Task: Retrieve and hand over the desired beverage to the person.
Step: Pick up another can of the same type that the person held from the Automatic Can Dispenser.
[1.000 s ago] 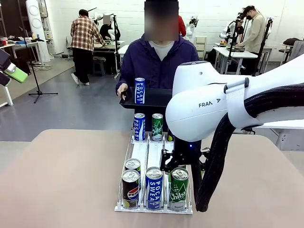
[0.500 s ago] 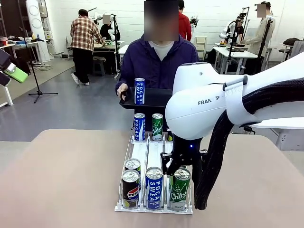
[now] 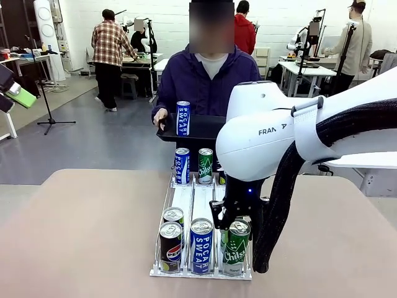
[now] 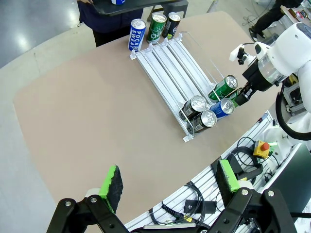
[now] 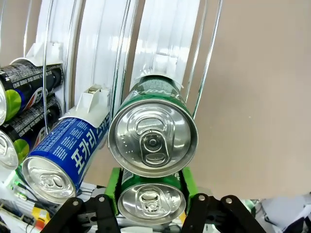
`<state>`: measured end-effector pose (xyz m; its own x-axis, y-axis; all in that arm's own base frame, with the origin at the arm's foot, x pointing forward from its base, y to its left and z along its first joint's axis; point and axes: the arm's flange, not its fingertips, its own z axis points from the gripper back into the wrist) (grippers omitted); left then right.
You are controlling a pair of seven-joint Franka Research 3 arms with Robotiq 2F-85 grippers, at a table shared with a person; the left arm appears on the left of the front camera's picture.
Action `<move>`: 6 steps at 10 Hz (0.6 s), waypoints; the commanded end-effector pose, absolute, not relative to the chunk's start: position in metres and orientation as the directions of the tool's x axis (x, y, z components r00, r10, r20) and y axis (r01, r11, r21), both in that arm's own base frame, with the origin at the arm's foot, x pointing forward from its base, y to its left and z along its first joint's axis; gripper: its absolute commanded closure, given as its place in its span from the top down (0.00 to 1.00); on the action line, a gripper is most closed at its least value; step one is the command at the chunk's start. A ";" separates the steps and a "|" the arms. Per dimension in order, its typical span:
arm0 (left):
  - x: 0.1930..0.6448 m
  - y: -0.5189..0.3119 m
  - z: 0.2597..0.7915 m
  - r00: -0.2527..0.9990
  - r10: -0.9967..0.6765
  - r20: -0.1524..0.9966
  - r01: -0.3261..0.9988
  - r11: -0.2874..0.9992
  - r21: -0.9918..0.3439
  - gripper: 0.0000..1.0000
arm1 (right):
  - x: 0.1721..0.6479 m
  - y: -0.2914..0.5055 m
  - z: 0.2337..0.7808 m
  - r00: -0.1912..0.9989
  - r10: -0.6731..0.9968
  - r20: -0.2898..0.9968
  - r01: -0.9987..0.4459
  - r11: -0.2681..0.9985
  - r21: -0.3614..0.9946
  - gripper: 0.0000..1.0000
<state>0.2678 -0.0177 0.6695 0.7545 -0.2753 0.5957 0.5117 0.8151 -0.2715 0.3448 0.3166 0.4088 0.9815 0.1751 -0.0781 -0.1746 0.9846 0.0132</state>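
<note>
right wrist: right pincer (image 5: 150, 190) clamps green can (image 5: 150, 204) | front: arm (image 3: 279, 136) hides grip

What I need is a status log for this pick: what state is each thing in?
right pincer: shut on the green can.
green can: gripped at the rack's robot-side end, right lane.
left pincer: open, holding nothing.
rack: cans at both ends, middle bare.
black tray: carries one upright blue can.

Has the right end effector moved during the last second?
Yes. The right end effector came slightly down toward the front of the rack, closing on the green can.
</note>
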 end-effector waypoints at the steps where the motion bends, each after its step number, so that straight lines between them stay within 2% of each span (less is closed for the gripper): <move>1: 0.268 -0.015 0.669 0.751 -0.286 0.595 0.519 0.813 -0.264 1.00 | 0.346 0.317 0.410 0.978 0.180 -0.105 -0.177 0.984 0.039 0.00; 3: 0.268 -0.015 0.669 0.751 -0.286 0.595 0.519 0.813 -0.264 1.00 | 0.334 0.324 0.441 0.989 0.130 -0.075 -0.127 0.991 0.050 0.00; 6: 0.268 -0.015 0.669 0.751 -0.286 0.595 0.519 0.813 -0.264 1.00 | 0.302 0.341 0.537 0.989 0.128 0.078 -0.132 0.990 0.046 0.00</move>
